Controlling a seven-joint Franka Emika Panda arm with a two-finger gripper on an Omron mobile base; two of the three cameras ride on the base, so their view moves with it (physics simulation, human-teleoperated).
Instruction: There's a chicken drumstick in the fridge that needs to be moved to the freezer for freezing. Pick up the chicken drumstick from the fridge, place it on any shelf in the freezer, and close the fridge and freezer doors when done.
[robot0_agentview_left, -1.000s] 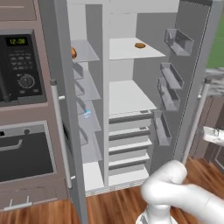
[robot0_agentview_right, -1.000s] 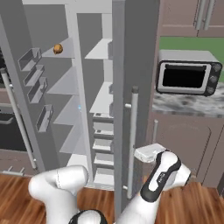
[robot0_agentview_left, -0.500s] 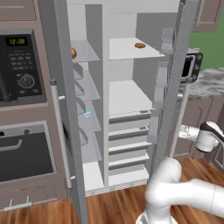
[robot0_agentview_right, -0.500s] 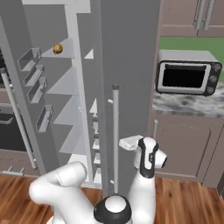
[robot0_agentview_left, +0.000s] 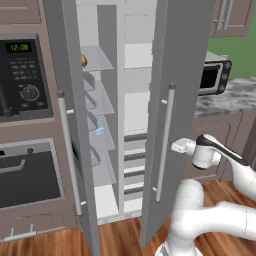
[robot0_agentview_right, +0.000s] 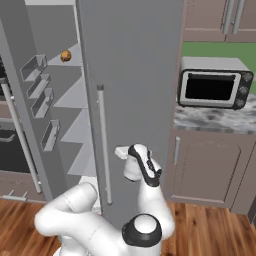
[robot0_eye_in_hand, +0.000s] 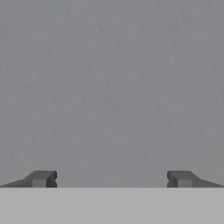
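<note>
The end effector (robot0_eye_in_hand: 112, 179), fingers spread apart and empty, is pressed against the grey fridge door (robot0_agentview_left: 167, 75); the drumstick (robot0_agentview_right: 65, 56) is seen on a shelf.

The right fridge door (robot0_agentview_left: 167, 115) is swung much further shut than before, now covering most of the inner shelves. The gripper (robot0_agentview_left: 176, 146) is brought in from the far right and pressed against the door's outer face, beside the handle (robot0_agentview_left: 164, 142).

Drumstick (robot0_agentview_left: 84, 60) on upper freezer shelf (robot0_agentview_left: 97, 60) left of fridge door (robot0_agentview_left: 172, 100), gripper (robot0_agentview_left: 176, 146) against that door, toaster oven (robot0_agentview_right: 215, 89) on counter (robot0_agentview_right: 215, 119) at right.
</note>
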